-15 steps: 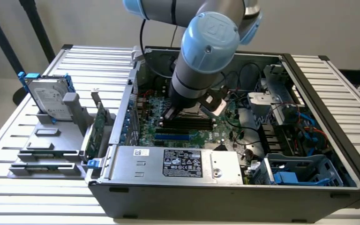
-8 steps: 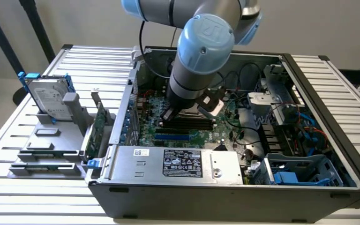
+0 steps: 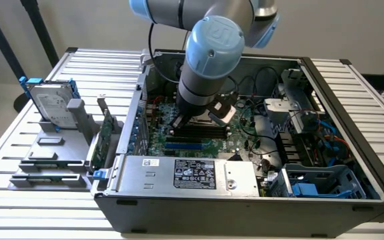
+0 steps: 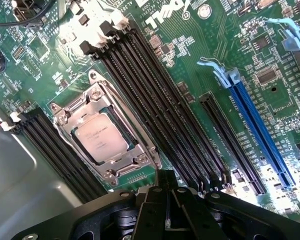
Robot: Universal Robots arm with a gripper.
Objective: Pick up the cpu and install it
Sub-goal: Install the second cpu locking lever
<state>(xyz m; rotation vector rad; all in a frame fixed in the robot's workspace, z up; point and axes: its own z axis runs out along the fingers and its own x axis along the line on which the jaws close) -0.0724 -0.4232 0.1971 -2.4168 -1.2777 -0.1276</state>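
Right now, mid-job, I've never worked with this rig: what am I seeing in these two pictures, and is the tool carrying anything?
The exterior view looks down at an open computer case on a slatted table. The grey and blue robot arm reaches into it, over the green motherboard. A hard drive stands in a holder at that view's left. The wrist view comes from a camera on the arm. It shows the black tool, shut and empty, above the board. The cpu already sits in its metal-framed socket, beside the black memory slots.

Bright even light; glare on the motherboard (image 4: 190,45), mild blur
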